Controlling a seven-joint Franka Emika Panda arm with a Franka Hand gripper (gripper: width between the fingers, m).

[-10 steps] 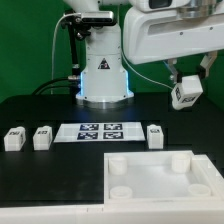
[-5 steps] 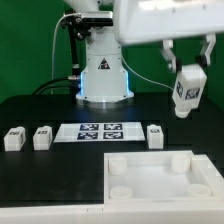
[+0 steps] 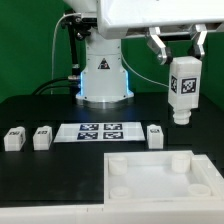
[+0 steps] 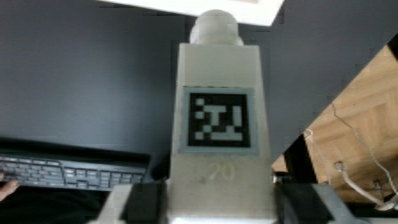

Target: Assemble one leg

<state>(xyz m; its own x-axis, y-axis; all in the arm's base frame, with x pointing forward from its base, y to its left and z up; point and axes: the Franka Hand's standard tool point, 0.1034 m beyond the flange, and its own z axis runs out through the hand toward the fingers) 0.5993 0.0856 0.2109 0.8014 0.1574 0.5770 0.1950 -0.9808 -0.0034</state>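
One leg (image 3: 183, 88) clamped upright in gripper (image 3: 180, 57); hangs midair.

**Exterior view.** Obstacles: the robot base (image 3: 104, 75) at upper centre, and a mid-frame row comprising the far-left leg (image 3: 13, 139), the second leg (image 3: 42, 137), the flat marker board (image 3: 100, 131) and, just beside it, the right-hand leg (image 3: 155, 136). The panel (image 3: 150, 180) with raised corner sockets is at lower right. Free room: bare black table (image 3: 50, 190) at lower left, and the air beneath the held leg (image 3: 183, 88), which is clamped upright in the gripper (image 3: 179, 52) at upper right.
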